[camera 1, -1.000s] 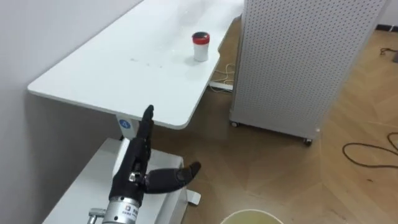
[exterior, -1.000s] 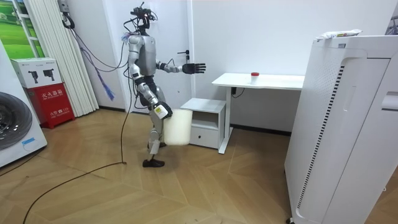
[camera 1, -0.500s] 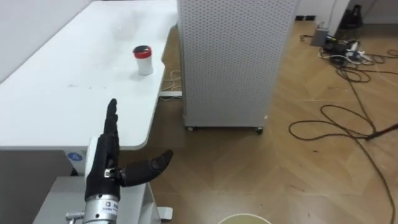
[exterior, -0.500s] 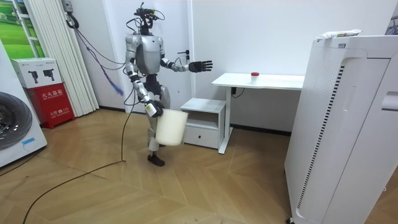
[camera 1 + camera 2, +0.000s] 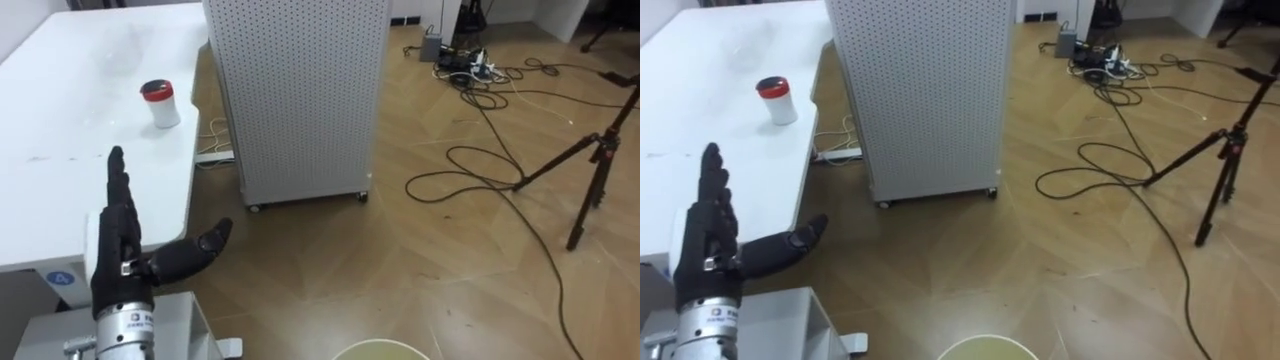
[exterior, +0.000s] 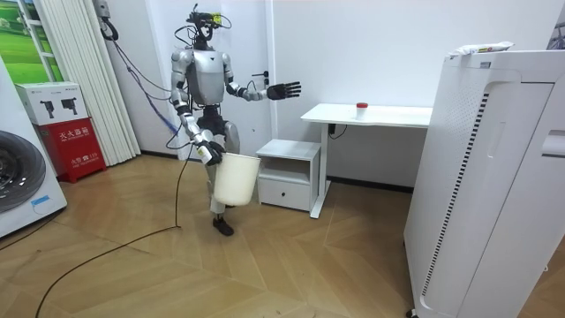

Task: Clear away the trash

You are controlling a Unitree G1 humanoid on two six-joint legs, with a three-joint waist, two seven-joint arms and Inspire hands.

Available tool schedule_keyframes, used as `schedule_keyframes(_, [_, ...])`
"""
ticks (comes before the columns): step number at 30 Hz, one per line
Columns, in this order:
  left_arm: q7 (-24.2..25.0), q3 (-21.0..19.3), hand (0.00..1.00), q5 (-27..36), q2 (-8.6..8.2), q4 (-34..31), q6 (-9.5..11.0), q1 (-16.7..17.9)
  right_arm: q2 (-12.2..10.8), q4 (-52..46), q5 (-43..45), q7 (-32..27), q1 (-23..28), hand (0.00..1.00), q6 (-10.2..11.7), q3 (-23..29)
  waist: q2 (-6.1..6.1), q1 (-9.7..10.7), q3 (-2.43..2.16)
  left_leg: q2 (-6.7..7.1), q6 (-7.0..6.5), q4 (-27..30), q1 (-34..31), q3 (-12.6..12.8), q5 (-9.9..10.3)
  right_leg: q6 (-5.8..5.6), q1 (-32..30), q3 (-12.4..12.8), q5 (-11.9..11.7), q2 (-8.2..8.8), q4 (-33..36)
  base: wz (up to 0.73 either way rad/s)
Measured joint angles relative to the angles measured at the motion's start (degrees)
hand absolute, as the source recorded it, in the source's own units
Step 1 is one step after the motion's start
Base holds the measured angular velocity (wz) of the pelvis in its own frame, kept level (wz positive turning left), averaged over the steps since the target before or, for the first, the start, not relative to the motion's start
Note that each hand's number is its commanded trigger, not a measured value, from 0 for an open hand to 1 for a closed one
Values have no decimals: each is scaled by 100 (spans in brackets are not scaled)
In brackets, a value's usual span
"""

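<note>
Left eye view: left hand (image 5: pixel 125 265) raised upright before the white desk (image 5: pixel 60 160), fingers straight, thumb spread out to the side, holding nothing. Red-lidded white cup (image 5: pixel 160 103) upright on the desk, well beyond the hand. Room view: robot standing beside a low white cabinet (image 6: pixel 287 172); right hand (image 6: pixel 204 152) at the rim of a cream bucket (image 6: pixel 237 178), its grip cannot be told.

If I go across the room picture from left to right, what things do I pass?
First the washing machine → red box → pale bucket hanging at the robot's side → low white cabinet → white desk → tall white unit.
</note>
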State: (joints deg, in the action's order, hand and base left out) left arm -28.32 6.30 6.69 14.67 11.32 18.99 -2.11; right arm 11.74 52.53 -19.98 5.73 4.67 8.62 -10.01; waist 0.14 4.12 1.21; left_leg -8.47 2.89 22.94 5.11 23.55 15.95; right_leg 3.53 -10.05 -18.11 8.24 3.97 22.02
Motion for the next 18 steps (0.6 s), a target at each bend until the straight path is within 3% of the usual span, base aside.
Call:
schedule_keyframes(2, [11,-96,0,2,-5,2,0,2,-1,2,-2,20,20,100,-2,1,-38,-4,5,-205,1,809,-280,-76,-1,91,27,55,180,-19,109,-7])
schedule_keyframes(3, [17,-112,0,0,-9,2,0,2,13,12,-4,17,31,100,-2,0,-13,-10,12,-384,27,1332,-487,-247,-37,114,111,106,278,-114,119,-6])
schedule_keyframes(4, [27,-109,0,-1,-15,-1,2,8,15,20,-2,27,47,100,-2,-4,-26,-32,6,-465,3,1711,-658,-455,-143,165,159,199,351,-198,153,-5])
schedule_keyframes(5, [26,-110,0,-2,-18,-1,3,8,15,20,-3,28,46,100,-2,-2,-46,-77,5,-463,0,1858,-753,-577,-146,202,163,304,378,-239,178,7])
schedule_keyframes(6, [25,-105,0,-9,-71,0,12,4,30,29,-9,14,47,100,-2,9,-104,-62,-4,-360,-87,1881,-1017,-712,-73,235,174,483,398,-274,174,18])
schedule_keyframes(9, [-2,-92,0,12,-138,0,25,11,171,56,-24,-93,47,100,-2,8,-169,-193,-2,-32,-63,1485,-1839,-715,-125,260,179,772,411,-282,163,-2])
schedule_keyframes(10, [0,-117,0,78,-135,-2,30,8,218,74,-25,-133,47,100,-2,5,-122,-299,-31,69,11,1037,-2118,-791,-252,279,177,799,422,-302,165,-20])
schedule_keyframes(11, [4,-146,0,114,-135,0,31,9,229,84,-24,-154,46,100,-2,5,-94,-320,-48,114,2,799,-2247,-840,-374,289,176,802,439,-313,174,-20])
schedule_keyframes(13, [5,-287,0,182,-139,-1,41,13,214,131,4,-201,62,100,-7,4,-43,-428,-80,215,-30,-254,-2552,-1028,-876,285,198,840,603,-349,321,-28])
schedule_keyframes(15, [7,-359,0,180,-139,-2,80,56,216,128,17,-184,96,100,-9,5,-31,-456,-81,211,-37,-890,-2563,-1184,-1095,254,201,873,852,-349,607,-29])
schedule_keyframes(17, [28,-387,0,172,-144,-1,110,114,213,125,21,-186,105,100,-45,16,-20,-446,-89,215,-62,-1053,-2547,-1288,-1427,181,192,937,1202,-329,969,-15])
schedule_keyframes(18, [49,-388,0,160,-145,-2,124,180,212,119,22,-184,97,100,-68,16,9,-446,-133,234,-72,-942,-2514,-1272,-1711,86,198,1052,1369,-315,1101,-21])
